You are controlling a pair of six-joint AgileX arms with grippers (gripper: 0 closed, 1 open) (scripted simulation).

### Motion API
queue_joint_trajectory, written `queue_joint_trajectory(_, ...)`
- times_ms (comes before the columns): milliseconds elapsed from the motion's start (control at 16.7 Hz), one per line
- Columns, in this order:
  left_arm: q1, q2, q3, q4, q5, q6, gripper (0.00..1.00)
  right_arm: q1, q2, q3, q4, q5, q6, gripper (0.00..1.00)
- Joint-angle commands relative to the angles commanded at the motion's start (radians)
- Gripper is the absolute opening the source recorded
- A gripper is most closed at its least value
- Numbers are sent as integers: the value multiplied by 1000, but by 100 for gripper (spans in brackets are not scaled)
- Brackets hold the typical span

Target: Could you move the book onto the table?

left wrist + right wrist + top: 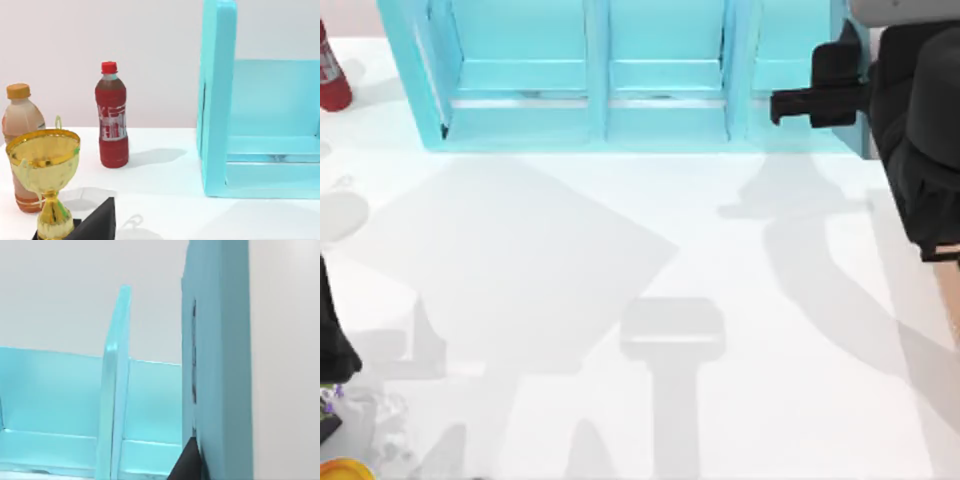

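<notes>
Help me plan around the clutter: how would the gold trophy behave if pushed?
Probably tips easily: the trophy has a wide cup on a thin stem, so it looks top-heavy. It looks stiff, with a glossy gold surface that may be slippery to grip. If it falls, it might knock the orange-capped bottle close beside it.

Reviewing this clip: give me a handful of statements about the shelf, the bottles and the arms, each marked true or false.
1. The right pincer is at the right end of the shelf unit. True.
2. The red bottle lies on its side. False: it stands upright on the table.
3. A gold trophy stands close to the orange-capped bottle. True.
4. The shelf unit is orange-brown. False: it is light blue.
5. The left arm reaches into the middle compartment. False: it sits at the table's left edge, away from the shelf.
</notes>
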Motion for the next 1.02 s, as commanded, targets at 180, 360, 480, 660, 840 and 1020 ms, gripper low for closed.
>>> queue_joint_trajectory(180, 0, 0, 0, 0, 0, 0, 100, 55, 84, -15, 51, 32, -192, 0)
queue_joint_trajectory(360, 0, 0, 0, 0, 0, 0, 100, 121, 181, -40, 115, 67, -455, 0)
queue_joint_trajectory(480, 0, 0, 0, 0, 0, 0, 100, 165, 242, -59, 160, 87, -645, 0)
queue_joint_trajectory(660, 0, 0, 0, 0, 0, 0, 100, 225, 320, -90, 224, 110, -912, 0)
queue_joint_trajectory(840, 0, 0, 0, 0, 0, 0, 100, 272, 374, -116, 279, 124, -1113, 0)
queue_joint_trajectory(1020, 0, 0, 0, 0, 0, 0, 100, 301, 404, -131, 315, 133, -1220, 0)
